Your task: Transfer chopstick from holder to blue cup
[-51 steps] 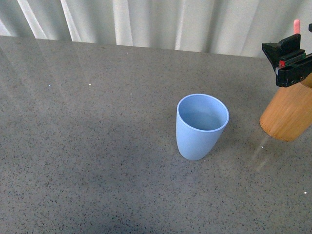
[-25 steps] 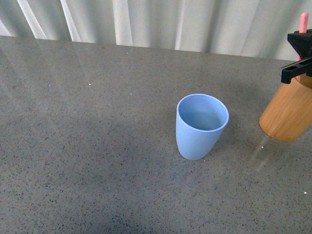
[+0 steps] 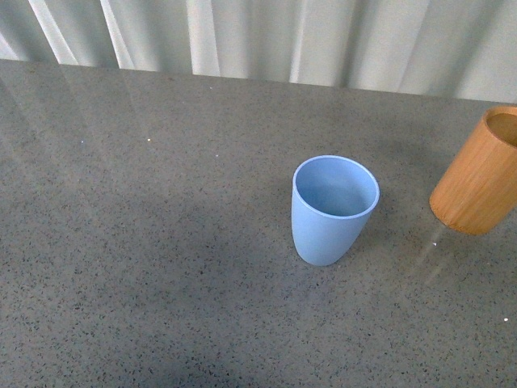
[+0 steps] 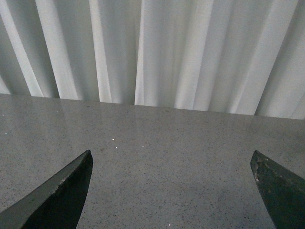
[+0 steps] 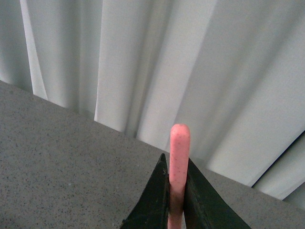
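In the front view, the nearest thing we see is the grey speckled table, filling the lower part of the frame. Just right of centre the blue cup stands upright on it with its mouth open to us. Further back, at the right edge of the frame, stands the holder. The frame edge cuts it off in part, and a strip of bare table lies between it and the cup. Along the top of the frame hangs a white pleated curtain, behind the table's far edge. We see neither arm in this view.

In the left wrist view, the left gripper is spread wide. Its two dark fingertips stand far apart with nothing between them. Past them we see table and then curtain.

In the right wrist view, the right gripper is clamped on the chopstick. Its dark fingers press on either side of the pink stick, whose rounded end rises past their tips. Behind it we see the table surface and, furthest off, the curtain. This is the only view in which the chopstick shows.
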`<state>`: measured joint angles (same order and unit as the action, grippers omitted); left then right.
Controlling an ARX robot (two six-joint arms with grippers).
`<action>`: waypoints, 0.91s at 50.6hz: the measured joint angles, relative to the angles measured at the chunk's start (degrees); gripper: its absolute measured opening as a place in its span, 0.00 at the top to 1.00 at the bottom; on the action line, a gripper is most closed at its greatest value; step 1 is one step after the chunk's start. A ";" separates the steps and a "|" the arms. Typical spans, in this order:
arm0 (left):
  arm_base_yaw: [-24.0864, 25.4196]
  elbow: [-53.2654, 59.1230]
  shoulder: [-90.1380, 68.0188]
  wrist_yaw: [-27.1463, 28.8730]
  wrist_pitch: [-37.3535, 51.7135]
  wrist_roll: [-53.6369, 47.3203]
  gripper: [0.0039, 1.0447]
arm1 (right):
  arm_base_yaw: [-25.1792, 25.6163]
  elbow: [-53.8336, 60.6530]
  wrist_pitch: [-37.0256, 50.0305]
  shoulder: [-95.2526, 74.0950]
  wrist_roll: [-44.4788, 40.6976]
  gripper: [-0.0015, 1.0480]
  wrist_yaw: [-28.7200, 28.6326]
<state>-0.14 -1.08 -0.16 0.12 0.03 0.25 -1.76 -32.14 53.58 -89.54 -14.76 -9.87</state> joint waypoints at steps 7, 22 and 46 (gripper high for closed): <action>0.00 0.00 -0.02 0.00 0.00 0.00 0.06 | -1.60 -1.31 -3.91 5.27 0.44 0.97 1.03; 0.00 0.00 0.00 0.00 0.00 0.00 0.06 | -11.63 -6.43 -11.58 16.76 11.19 0.97 6.67; 0.00 0.00 -0.02 0.02 0.00 0.00 0.06 | -24.06 -0.33 -6.01 8.48 24.24 0.97 12.79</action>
<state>-0.14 -1.08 -0.19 0.14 0.03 0.25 -25.82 -32.47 47.57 -81.06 9.48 2.92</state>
